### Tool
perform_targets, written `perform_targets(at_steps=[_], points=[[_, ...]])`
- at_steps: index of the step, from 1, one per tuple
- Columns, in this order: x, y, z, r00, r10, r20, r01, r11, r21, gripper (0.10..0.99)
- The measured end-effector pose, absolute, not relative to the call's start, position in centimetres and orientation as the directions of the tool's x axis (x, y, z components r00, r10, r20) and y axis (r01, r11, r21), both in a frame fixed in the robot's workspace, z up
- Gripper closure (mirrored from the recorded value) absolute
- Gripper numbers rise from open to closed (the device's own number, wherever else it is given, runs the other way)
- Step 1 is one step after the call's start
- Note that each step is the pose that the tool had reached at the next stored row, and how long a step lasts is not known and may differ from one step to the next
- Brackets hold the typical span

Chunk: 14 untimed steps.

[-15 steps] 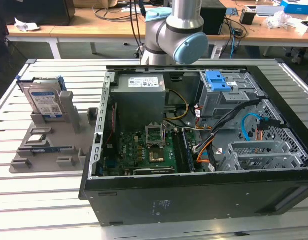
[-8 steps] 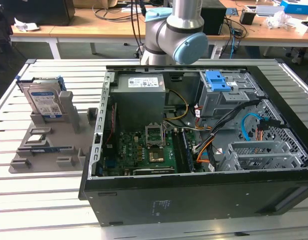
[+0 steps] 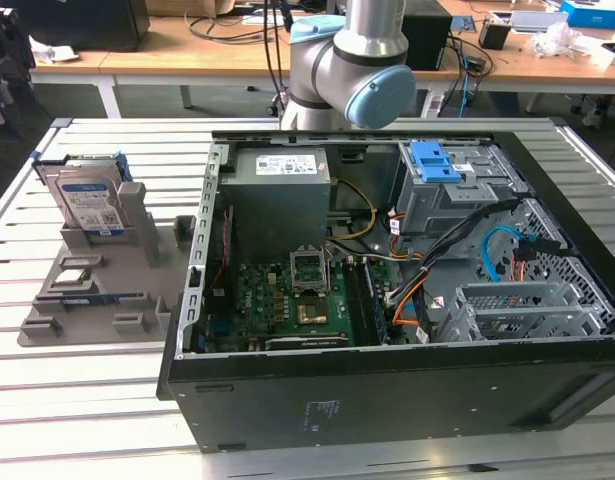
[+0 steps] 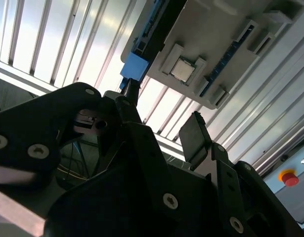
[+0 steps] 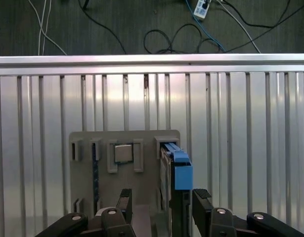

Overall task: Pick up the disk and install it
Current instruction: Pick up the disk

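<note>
The disk (image 3: pixel 87 200) stands on edge in a grey holder (image 3: pixel 97 290) on the slatted table, at the exterior view's left; its silver face has a white-and-blue label and blue side rails. In the first wrist view I look down on the disk (image 5: pixel 177 170) edge-on, blue rail up. My gripper (image 5: pixel 162 200) hangs well above it, open, with nothing between the fingers (image 5: pixel 201 198). In the second wrist view the gripper (image 4: pixel 161 123) is again open, and the disk's blue end (image 4: pixel 136 65) sits beside the holder (image 4: pixel 226 34).
An open computer case (image 3: pixel 387 400) takes up the middle and the exterior view's right, with a grey power supply (image 3: pixel 282 180), a motherboard and a drive cage with a blue latch (image 3: pixel 434 160). The holder also carries a small square chip (image 5: pixel 123 153). A red button (image 4: pixel 289 177) sits at the table's side.
</note>
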<state>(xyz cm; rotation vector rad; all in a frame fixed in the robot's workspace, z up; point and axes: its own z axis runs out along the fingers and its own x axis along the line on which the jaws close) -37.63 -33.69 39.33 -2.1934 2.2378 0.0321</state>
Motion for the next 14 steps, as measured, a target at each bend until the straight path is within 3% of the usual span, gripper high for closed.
perform_targets(at_steps=[14], points=[[-36.3, -33.1, 39.2, -0.020, -1.000, -0.018, -1.000, 0.020, 0.009, 0.486]])
